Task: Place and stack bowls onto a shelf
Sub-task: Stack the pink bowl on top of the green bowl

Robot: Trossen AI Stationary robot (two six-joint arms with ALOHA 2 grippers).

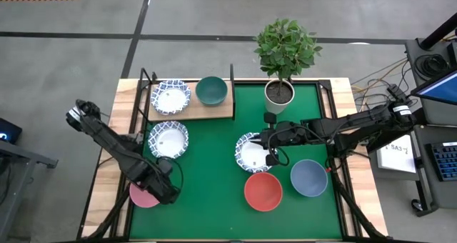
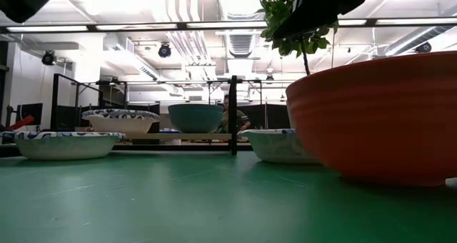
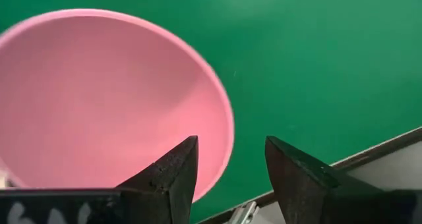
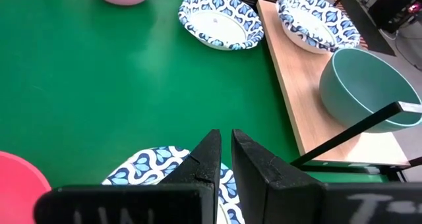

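The pink bowl [image 1: 143, 196] sits on the green mat at its near left; my left gripper [image 3: 231, 141] is open above it, one finger over the inside and one outside its rim [image 3: 226, 128]. My right gripper [image 1: 271, 156] is shut on nothing, well above a white bowl with a blue rim [image 1: 251, 151] at mid-mat. A second white bowl [image 1: 168, 139] rests on the mat. The shelf [image 1: 214, 111] at the far left carries a third white bowl [image 1: 170, 96] and the green bowl [image 1: 211, 90]. The red bowl [image 1: 263, 190] and grey-blue bowl [image 1: 309, 177] stand on the mat near the front. My right gripper holds its two closed fingers above the white bowl, clear of its blue patterned rim [image 4: 178, 161]. The fingers come slanting down from the right. The bowl's base [image 2: 282, 157] rests on the mat, level.
A potted plant in a white pot [image 1: 279, 93] stands at the mat's far edge, just beyond my right gripper. Thin black uprights [image 1: 231, 78] rise at the shelf's ends. Bare green mat [image 1: 214, 171] lies between the two arms.
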